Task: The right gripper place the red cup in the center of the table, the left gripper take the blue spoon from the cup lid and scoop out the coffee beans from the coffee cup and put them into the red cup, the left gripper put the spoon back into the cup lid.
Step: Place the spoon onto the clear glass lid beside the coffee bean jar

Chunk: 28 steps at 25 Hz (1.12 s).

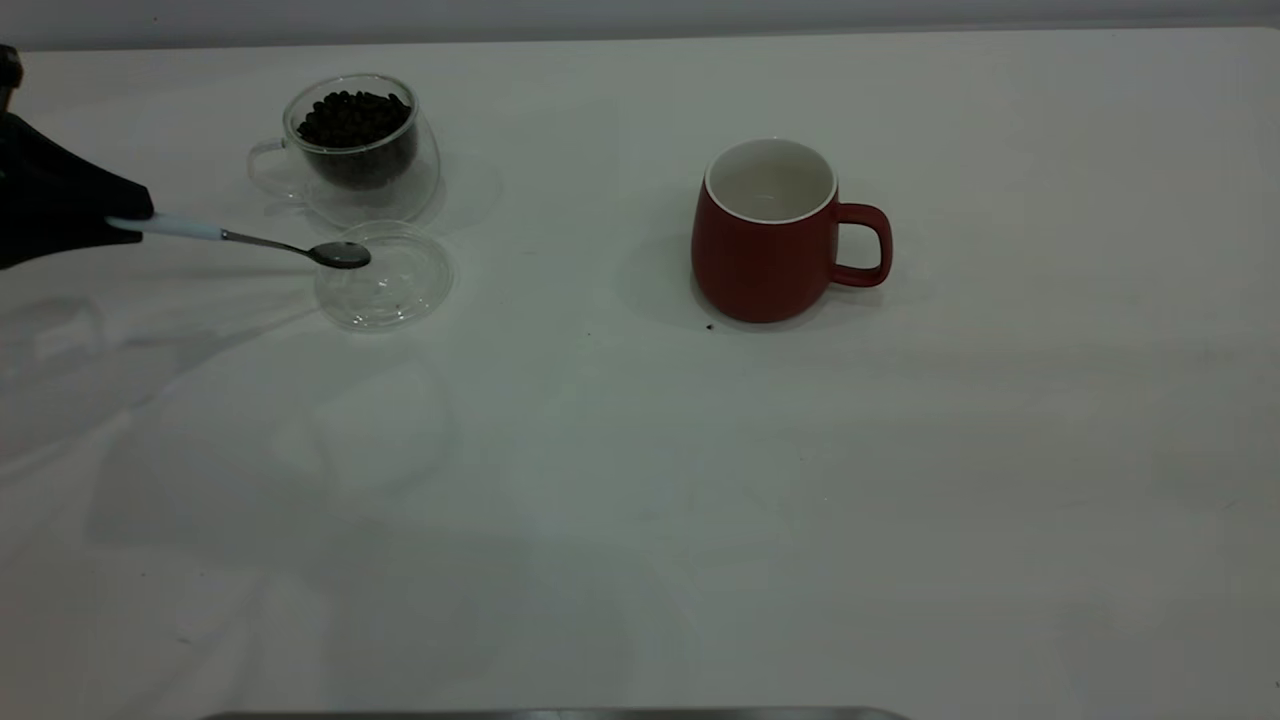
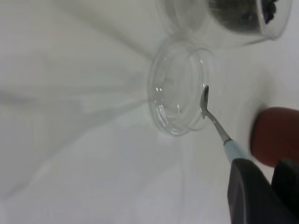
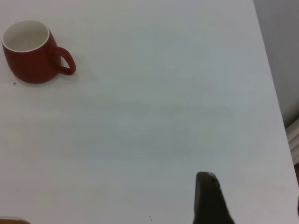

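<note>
Spoon in hand, over the lid.
We see the left gripper (image 1: 120,222) clamped on the blue spoon (image 1: 240,238), whose bowl is over the cup lid just in front of the coffee cup (image 1: 352,148).

From my seat the exterior view reads dim and flat, the table (image 1: 640,480) a grey-green white with no hard highlights. Soft, broad shadows spread across the lower left of the frame, several overlapping, so I take the light to come from more than one source overhead. The red cup (image 1: 768,236) casts a faint shadow toward its left. Small glints show on the coffee cup (image 1: 352,148) and cup lid (image 1: 388,276). In the left wrist view everything is soft; pale shadow bands fan from the upper left, and the left gripper (image 2: 254,196) at the lower right is blurred. The right wrist view is brighter and evenly lit, and the dark finger at its lower edge is out of focus.
</note>
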Each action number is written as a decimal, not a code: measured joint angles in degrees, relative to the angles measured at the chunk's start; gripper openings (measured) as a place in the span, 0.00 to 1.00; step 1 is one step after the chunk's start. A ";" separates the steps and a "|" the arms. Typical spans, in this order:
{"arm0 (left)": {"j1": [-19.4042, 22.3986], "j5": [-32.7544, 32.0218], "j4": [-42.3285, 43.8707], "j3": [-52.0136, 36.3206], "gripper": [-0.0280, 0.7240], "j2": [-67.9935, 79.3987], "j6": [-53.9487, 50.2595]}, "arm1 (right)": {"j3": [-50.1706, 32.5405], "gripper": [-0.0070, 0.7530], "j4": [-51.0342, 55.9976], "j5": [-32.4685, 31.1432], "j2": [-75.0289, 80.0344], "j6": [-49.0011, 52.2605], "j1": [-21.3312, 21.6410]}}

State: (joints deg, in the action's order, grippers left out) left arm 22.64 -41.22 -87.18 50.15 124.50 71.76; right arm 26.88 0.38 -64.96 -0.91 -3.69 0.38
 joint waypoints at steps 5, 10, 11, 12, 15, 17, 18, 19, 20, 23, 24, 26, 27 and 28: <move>0.00 -0.88 -3.80 0.00 0.20 4.58 2.86 | 0.00 0.64 0.00 0.00 0.00 0.00 0.00; 0.00 -4.68 -10.27 0.00 0.20 8.39 7.88 | 0.00 0.64 0.00 0.00 0.00 0.00 0.00; 0.00 -5.23 -11.08 0.00 0.20 8.91 8.59 | 0.00 0.64 0.00 0.00 0.00 0.00 0.00; 0.00 -5.89 -11.96 0.00 0.20 9.46 9.11 | 0.00 0.64 0.00 0.00 0.00 0.00 0.00; 0.00 -6.94 -13.20 0.00 0.20 11.11 10.26 | 0.00 0.64 0.00 0.00 0.00 0.00 0.00; 0.00 -7.44 -13.87 0.00 0.20 12.37 10.58 | 0.00 0.64 0.00 0.00 0.00 0.00 0.00; 0.00 -7.76 -14.19 0.00 0.20 12.87 11.06 | 0.00 0.64 0.00 0.00 0.00 0.00 0.00; 0.00 -8.39 -14.44 0.00 0.20 13.44 11.61 | 0.00 0.64 0.00 0.00 0.00 0.00 0.00; 0.00 -9.03 -14.69 0.00 0.20 13.85 11.90 | 0.00 0.64 0.00 0.00 0.00 0.00 0.00; 0.00 -9.40 -14.89 0.00 0.20 14.12 12.36 | 0.00 0.64 0.00 0.00 0.00 0.00 0.00; 0.00 -9.47 -14.94 0.00 0.20 14.16 12.65 | 0.00 0.64 0.00 0.00 0.00 0.00 0.00; 0.00 -9.51 -14.94 0.00 0.20 14.29 13.11 | 0.00 0.64 0.00 0.00 0.00 0.00 0.00; 0.00 -9.69 -15.05 0.00 0.20 14.50 13.17 | 0.00 0.64 0.00 0.00 0.00 0.00 0.00; 0.00 -9.94 -15.10 0.00 0.20 14.74 13.17 | 0.00 0.64 0.00 0.00 0.00 0.00 0.00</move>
State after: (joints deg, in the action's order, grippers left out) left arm 22.64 -51.16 -102.28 50.15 139.24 84.93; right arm 26.88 0.38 -64.96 -0.91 -3.69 0.38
